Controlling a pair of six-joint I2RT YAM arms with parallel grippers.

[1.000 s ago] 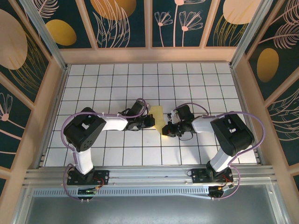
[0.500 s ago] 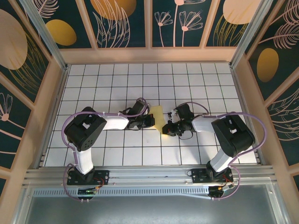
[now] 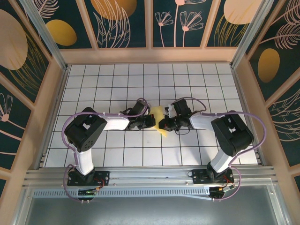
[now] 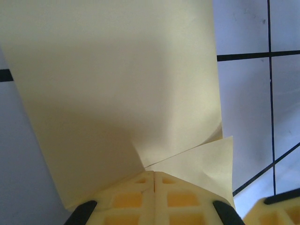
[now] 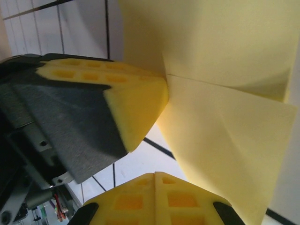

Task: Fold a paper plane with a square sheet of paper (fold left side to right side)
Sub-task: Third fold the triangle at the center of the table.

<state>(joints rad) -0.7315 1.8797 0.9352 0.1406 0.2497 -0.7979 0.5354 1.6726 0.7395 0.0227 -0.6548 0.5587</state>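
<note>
The creased pale-yellow square sheet of paper (image 3: 158, 117) sits midway across the white gridded surface (image 3: 117, 89), between the left fingers (image 4: 126, 199) and right fingers (image 5: 183, 199), both pairs closed tight with yellow tips pinching the paper.

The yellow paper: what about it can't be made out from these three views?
- Top view: the left gripper and right gripper cover most of the square sheet of paper; its folds are too small to read.
- Left wrist view: the frame's top edge cuts off the sheet's outline.
- Right wrist view: top and right edges cut it off.
</note>
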